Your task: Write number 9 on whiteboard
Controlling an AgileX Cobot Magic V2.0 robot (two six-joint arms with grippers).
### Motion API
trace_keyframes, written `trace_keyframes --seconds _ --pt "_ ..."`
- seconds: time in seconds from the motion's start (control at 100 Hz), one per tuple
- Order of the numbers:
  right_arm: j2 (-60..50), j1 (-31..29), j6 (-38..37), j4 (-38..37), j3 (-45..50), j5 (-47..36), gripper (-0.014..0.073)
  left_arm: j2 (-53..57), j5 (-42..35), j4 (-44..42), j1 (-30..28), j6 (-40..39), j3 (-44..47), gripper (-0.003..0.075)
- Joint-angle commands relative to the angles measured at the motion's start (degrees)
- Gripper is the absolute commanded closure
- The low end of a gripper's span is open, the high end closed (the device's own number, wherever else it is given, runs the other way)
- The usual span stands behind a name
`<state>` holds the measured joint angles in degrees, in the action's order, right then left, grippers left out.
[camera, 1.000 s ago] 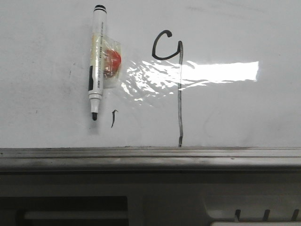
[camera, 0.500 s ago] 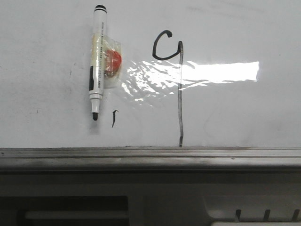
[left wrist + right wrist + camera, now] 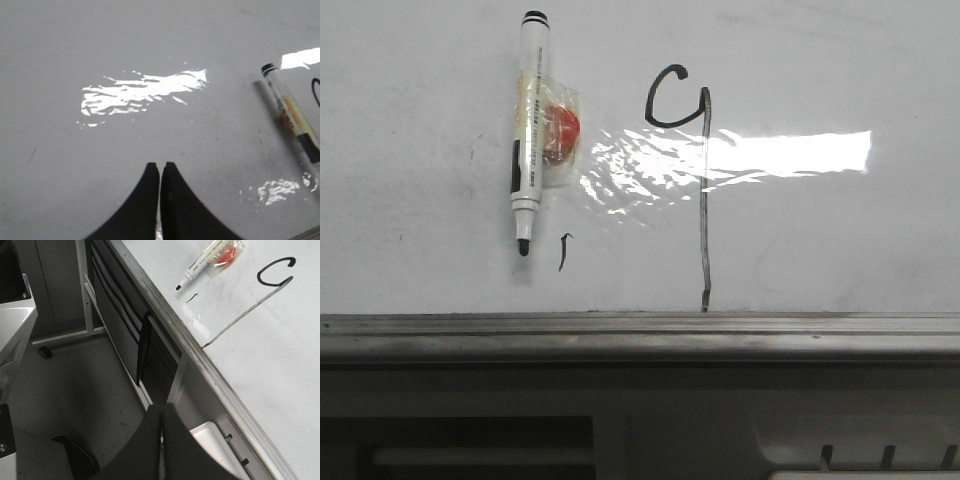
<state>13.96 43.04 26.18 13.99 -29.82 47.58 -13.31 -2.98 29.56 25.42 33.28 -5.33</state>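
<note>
The number 9 (image 3: 700, 180) is drawn in black on the whiteboard (image 3: 820, 230), an open curled loop over a long thin stem that ends at the grey rail; it also shows in the right wrist view, number 9 (image 3: 250, 310). A white marker (image 3: 527, 130) with a black tip lies flat to its left, a red piece in clear wrap beside it. My left gripper (image 3: 160, 165) is shut and empty over bare whiteboard (image 3: 100, 165), apart from the marker (image 3: 292, 117). My right gripper (image 3: 161, 407) is shut and empty, off the board past the rail, over the floor.
A short black tick stroke (image 3: 562, 250) sits beside the marker tip. The grey metal rail (image 3: 640, 328) edges the board, with a grey panel (image 3: 620, 400) beyond. In the right wrist view a frame with a black bar (image 3: 142, 347) and a white box (image 3: 212, 442) lie below the rail.
</note>
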Motion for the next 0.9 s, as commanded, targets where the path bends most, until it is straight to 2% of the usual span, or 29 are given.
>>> trace_keyframes --seconds 0.0,0.08,0.27,0.43,0.59,0.89 --pt "0.47 -0.45 -0.14 0.20 -1.43 -3.40 0.0663 1.17 -1.55 -20.12 -3.40 -19.97 0.50 0.0741" --pt "0.47 -0.45 -0.14 0.20 -1.43 -3.40 0.0663 2.38 -1.55 -27.60 -6.60 -30.12 2.76 0.0741" --pt "0.47 -0.45 -0.14 0.20 -1.43 -3.40 0.0663 7.11 -0.70 -28.47 -11.29 -34.59 8.03 0.0741" --pt "0.47 -0.45 -0.14 0.20 -1.43 -3.40 0.0663 12.25 10.86 -29.56 -12.19 -34.70 7.90 0.0741" --pt "0.47 -0.45 -0.14 0.32 -1.43 -3.36 0.0663 14.96 19.23 -20.10 -12.19 -34.70 7.90 0.0741" --pt "0.47 -0.45 -0.14 0.32 -1.43 -3.36 0.0663 14.96 20.57 -19.03 -12.19 -34.70 7.90 0.0741"
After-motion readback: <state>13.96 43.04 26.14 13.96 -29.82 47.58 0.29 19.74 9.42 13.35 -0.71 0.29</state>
